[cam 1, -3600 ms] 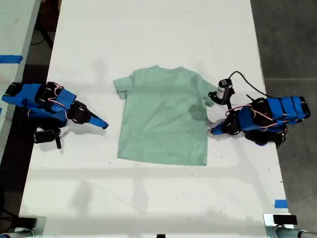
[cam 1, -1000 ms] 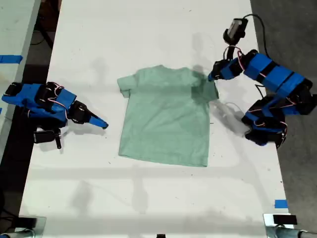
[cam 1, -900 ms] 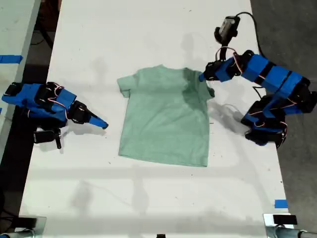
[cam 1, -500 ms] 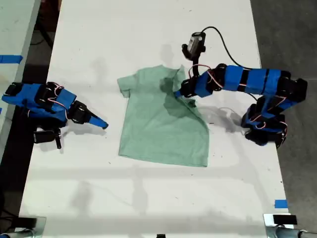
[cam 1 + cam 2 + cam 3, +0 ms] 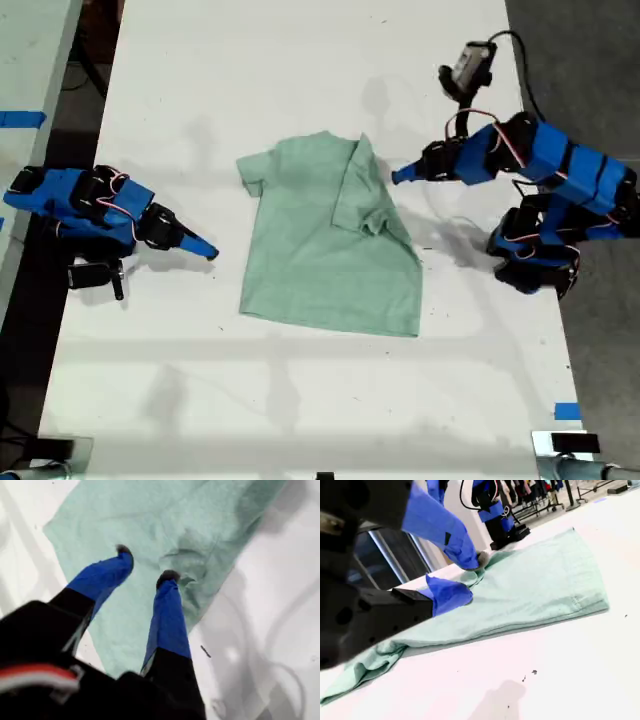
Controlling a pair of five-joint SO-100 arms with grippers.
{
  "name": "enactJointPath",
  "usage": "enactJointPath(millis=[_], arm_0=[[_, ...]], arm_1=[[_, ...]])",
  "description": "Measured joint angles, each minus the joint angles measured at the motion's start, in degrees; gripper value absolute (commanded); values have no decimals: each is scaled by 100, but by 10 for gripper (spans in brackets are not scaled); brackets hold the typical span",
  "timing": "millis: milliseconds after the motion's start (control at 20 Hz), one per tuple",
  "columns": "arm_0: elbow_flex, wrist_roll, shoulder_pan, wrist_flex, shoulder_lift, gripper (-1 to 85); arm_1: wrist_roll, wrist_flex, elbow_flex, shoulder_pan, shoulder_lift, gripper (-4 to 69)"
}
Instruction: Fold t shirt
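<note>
The pale mint-green t shirt (image 5: pixel 320 255) lies flat mid-table, its sleeve (image 5: pixel 365 200) on the exterior view's right folded in over the chest. My first gripper (image 5: pixel 400 176) hovers just off that folded edge, open and holding nothing. In the first wrist view its fingertips (image 5: pixel 167 575) stand apart above the rumpled sleeve of the t shirt (image 5: pixel 150 510). My second gripper (image 5: pixel 203 248) rests on the table at the exterior view's left, clear of the shirt. Its jaws show a narrow gap in the second wrist view, with the t shirt (image 5: pixel 545 585) beyond them.
The white table (image 5: pixel 300 400) extends all around the shirt. The first arm's base (image 5: pixel 535 265) stands near the table edge on the exterior view's right, with a cable and camera (image 5: pixel 468 65) above it. Blue tape (image 5: pixel 567 411) marks a near corner.
My first gripper carried the sleeve on the exterior view's right across onto the chest, let go of it and drew back towards that side. The second arm has not moved.
</note>
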Motion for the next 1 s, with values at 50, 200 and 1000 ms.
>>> enactJointPath(millis=[50,200,1000], arm_0=[[0,0,0,0,0,63],[0,0,0,0,0,61],[0,9,0,0,0,60]], arm_1=[[325,-114,721,-378,949,18],[940,-1020,3656,-1661,4245,14],[-1213,-79,5810,-2206,5159,38]])
